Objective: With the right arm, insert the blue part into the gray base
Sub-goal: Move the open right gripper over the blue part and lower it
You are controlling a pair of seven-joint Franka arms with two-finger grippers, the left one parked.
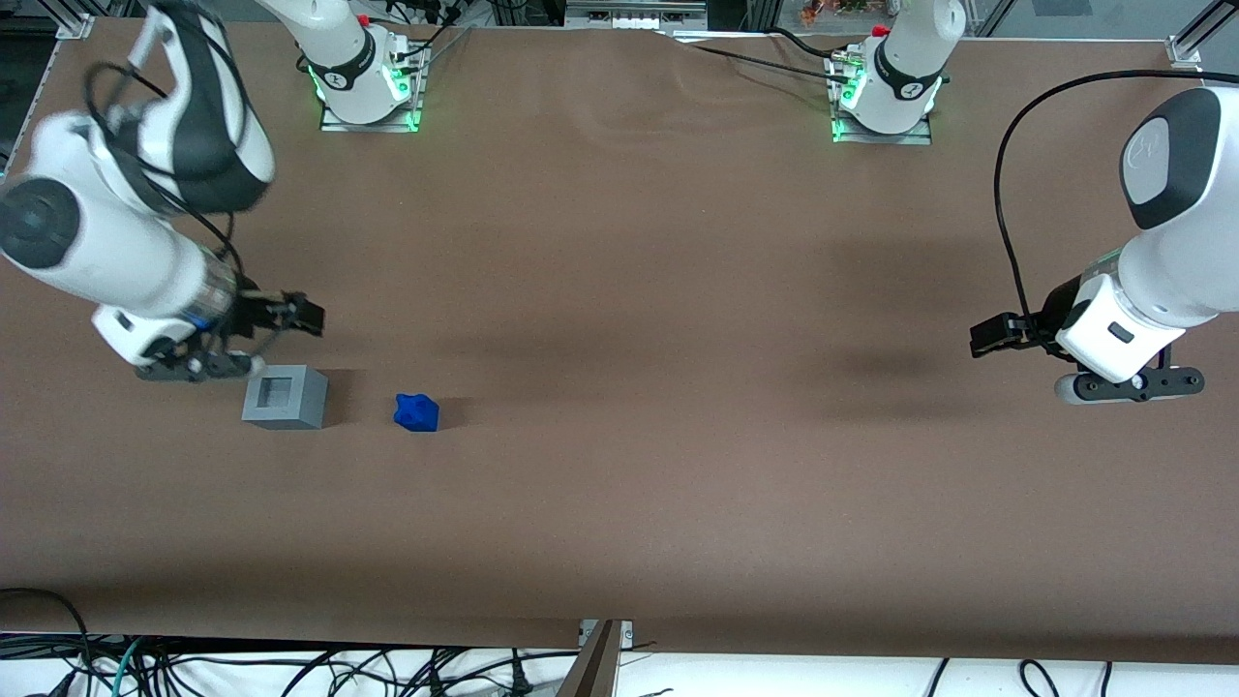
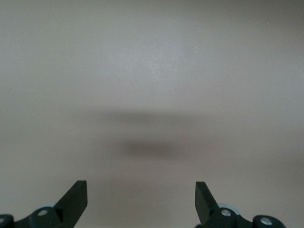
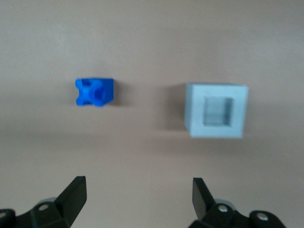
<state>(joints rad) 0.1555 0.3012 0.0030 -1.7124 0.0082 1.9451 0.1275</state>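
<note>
Two pieces sit apart on the brown table: the small bright-blue knobbed plastic part [image 1: 416, 412] lies just beside the light-gray socketed plastic cube [image 1: 285, 397], toward the parked arm's end. The right arm's black gripper [image 1: 290, 315], fingers spread and empty, hovers above the cube, seemingly farther from the front camera.

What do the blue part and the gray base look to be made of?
Blue part: apparently hard plastic, evenly bright blue with a dull, lumpy top.
Gray base: likely matte plastic too, with flat light-gray faces, crisp edges and a square socket.
The open gripper hovers beside the base, holding nothing.
</note>
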